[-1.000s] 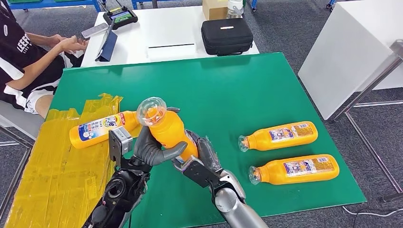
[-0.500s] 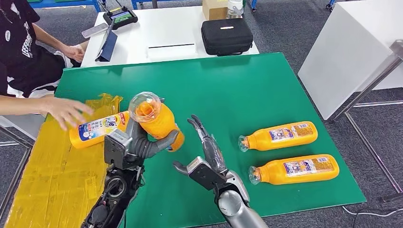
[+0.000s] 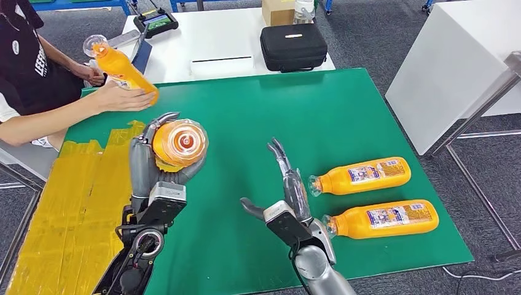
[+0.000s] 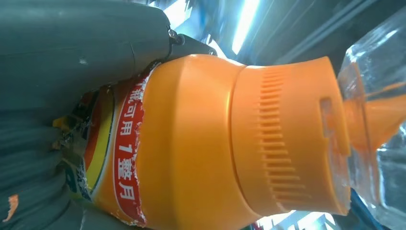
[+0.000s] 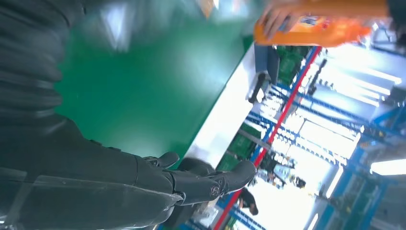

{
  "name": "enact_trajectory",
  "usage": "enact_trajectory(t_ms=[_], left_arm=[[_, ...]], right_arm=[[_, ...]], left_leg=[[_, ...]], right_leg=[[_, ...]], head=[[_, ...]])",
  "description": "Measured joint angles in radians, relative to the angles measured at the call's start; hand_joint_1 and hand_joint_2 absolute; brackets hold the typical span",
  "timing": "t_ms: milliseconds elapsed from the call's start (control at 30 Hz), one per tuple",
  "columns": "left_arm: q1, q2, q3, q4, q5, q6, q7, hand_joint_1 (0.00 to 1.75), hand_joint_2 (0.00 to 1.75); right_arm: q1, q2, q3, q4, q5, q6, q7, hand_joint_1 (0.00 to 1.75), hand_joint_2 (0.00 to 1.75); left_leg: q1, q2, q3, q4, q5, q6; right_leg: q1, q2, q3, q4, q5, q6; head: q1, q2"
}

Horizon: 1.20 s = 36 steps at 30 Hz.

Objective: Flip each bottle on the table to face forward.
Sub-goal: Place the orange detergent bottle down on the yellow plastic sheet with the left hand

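Orange bottle (image 3: 179, 142) gripped by left hand (image 3: 150, 161); right hand (image 3: 289, 196) spread, empty, beside two lying bottles (image 3: 368, 196).

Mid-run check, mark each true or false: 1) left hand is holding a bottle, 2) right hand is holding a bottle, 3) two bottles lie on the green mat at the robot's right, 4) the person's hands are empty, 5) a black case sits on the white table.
1) True: the left hand grips an orange bottle.
2) False: the right hand is open and holds nothing.
3) True: the upper lying bottle and lower lying bottle lie on the green mat.
4) False: the person's hand holds a bottle.
5) True: the black case sits on the white table.
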Motion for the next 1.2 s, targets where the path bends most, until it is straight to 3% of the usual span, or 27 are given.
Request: enact_trajectory(t_ms=[200, 333, 433, 500, 567, 667, 833, 1200], left_arm=[[-0.003, 0.003, 0.005, -0.024, -0.225, 0.084, 0.047, 1.75, 1.75], [-0.019, 0.008, 0.013, -0.014, -0.598, 0.077, 0.181, 1.75, 1.75], [-0.079, 0.066, -0.035, 0.036, -0.849, -0.030, 0.441, 1.75, 1.75], [-0.135, 0.122, -0.106, 0.084, -0.890, -0.118, 0.639, 1.75, 1.75], [-0.175, 0.161, -0.177, 0.131, -0.896, -0.166, 0.740, 1.75, 1.75], [-0.207, 0.194, -0.249, 0.184, -0.901, -0.199, 0.769, 1.75, 1.75], [-0.268, 0.219, -0.298, 0.277, -0.901, -0.261, 0.784, 1.75, 1.75], [-0.318, 0.213, -0.280, 0.447, -0.901, -0.313, 0.701, 1.75, 1.75]], right_arm=[[0.009, -0.008, -0.012, -0.021, -0.021, -0.023, -0.011, 0.00, 1.75], [0.011, -0.012, -0.013, -0.028, -0.021, -0.033, -0.013, 0.00, 1.75], [0.008, -0.015, -0.013, -0.033, -0.021, -0.039, -0.012, 0.00, 1.75], [0.007, -0.017, -0.013, -0.039, -0.019, -0.045, -0.011, 0.00, 1.75], [0.007, -0.019, -0.012, -0.046, -0.017, -0.048, -0.010, 0.00, 1.75], [0.007, -0.021, -0.012, -0.054, -0.014, -0.048, -0.009, 0.00, 1.75], [0.005, -0.022, -0.011, -0.072, -0.006, -0.047, 0.007, 0.00, 1.75], [0.012, -0.023, -0.009, -0.111, 0.007, -0.034, 0.030, 0.00, 1.75]], left_leg=[[0.000, 0.000, 0.000, 0.000, 0.000, 0.000], [0.000, 0.000, 0.000, 0.000, 0.000, 0.000], [0.000, 0.000, 0.000, 0.000, 0.001, -0.001], [0.000, 0.001, 0.001, 0.000, 0.001, -0.001], [0.001, 0.001, 0.000, 0.000, 0.002, -0.002], [0.001, 0.000, 0.000, 0.000, 0.003, -0.002], [0.001, 0.000, 0.000, 0.000, 0.002, -0.003], [0.001, 0.000, 0.000, 0.000, 0.002, -0.003]], right_leg=[[0.000, 0.000, 0.000, 0.000, 0.000, 0.000], [0.000, 0.000, 0.000, 0.000, 0.000, 0.000], [0.000, 0.000, 0.000, 0.000, 0.001, -0.001], [0.000, 0.000, 0.000, 0.000, 0.001, -0.001], [0.000, 0.000, 0.000, 0.000, 0.001, -0.001], [0.000, 0.000, 0.000, 0.000, 0.001, -0.001], [0.000, 0.000, -0.001, 0.000, 0.001, -0.001], [0.000, 0.000, -0.001, 0.000, 0.001, -0.001]], head=[[0.000, 0.000], [0.000, 0.000], [0.000, 0.000], [0.000, 0.000], [0.000, 0.000], [0.000, 0.000], [0.000, 0.000], [0.000, 0.000]])
